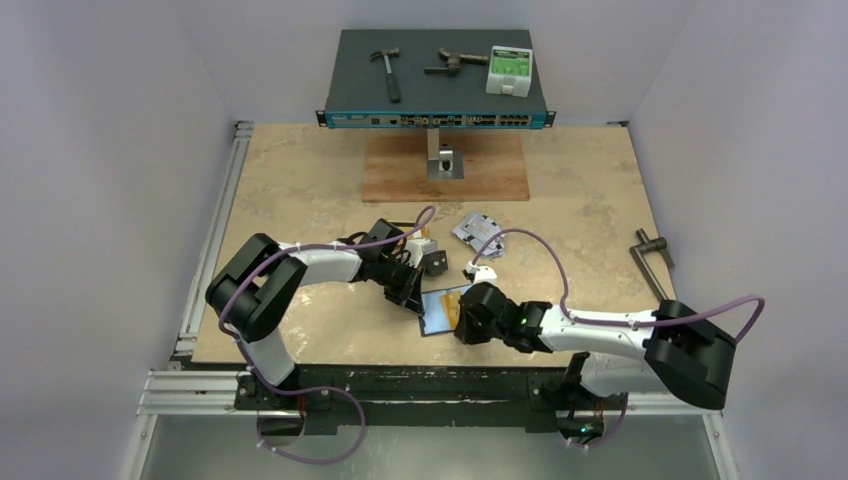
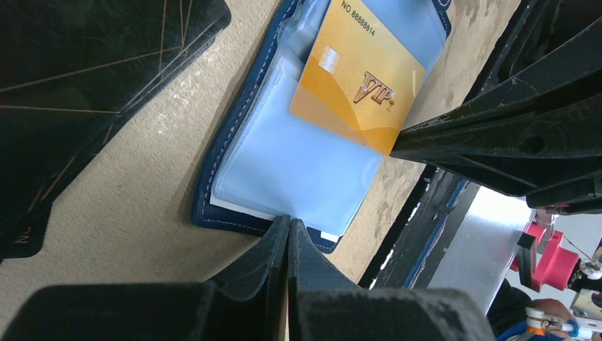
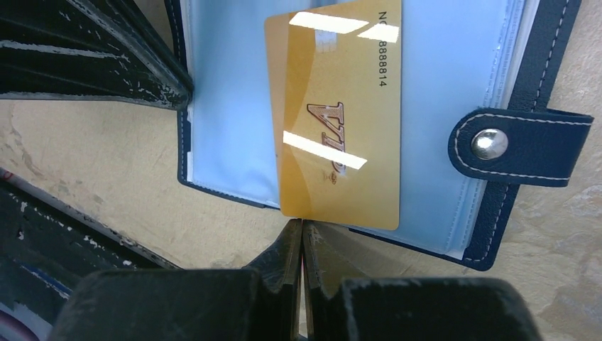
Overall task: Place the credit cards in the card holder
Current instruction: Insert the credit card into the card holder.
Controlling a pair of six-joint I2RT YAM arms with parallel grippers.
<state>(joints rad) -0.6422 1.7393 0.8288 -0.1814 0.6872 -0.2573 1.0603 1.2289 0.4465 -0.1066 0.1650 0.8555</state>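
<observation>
We are in a robotics lab test cell. Plain white walls (image 1: 100, 150) box in a beige tabletop (image 1: 300, 190), and aluminium rails (image 1: 213, 230) edge it well out to the left of the left end effector (image 1: 415, 295). Far beyond that end effector, a network switch (image 1: 437, 118) on a stand carries a hammer (image 1: 388, 72), with a wooden board (image 1: 480, 168) beneath it.

You had the card holder (image 3: 554, 50) in dark navy with white stitching and pale blue sleeves (image 3: 227, 106), its tab (image 3: 539, 145) carrying a silver snap (image 3: 490, 143). Your gold-yellow card (image 3: 341, 114) showed a two-tone sweep, bronze VIP lettering and dark numerals. The black card (image 2: 85, 85) bore thin gold lines; the table (image 2: 121, 206) was mottled beige.
</observation>
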